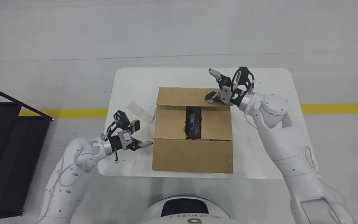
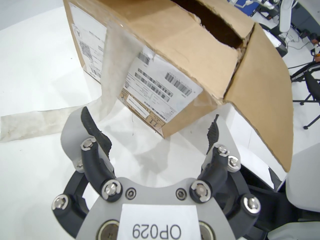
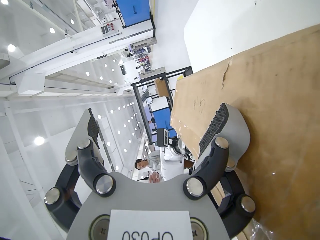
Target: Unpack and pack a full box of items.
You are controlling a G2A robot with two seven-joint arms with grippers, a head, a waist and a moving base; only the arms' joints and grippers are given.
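Both jaws wide apart beside box

White tbl, yellow stripe, blk rack

Left jaws spread, right jaws spread — tilted

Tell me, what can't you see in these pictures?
Inside the box: in the top view the flaps cover all but a narrow gap; the dark things there are too small to name.
In the left wrist view the gap is only shadow.
In the right wrist view cardboard blocks the inside.
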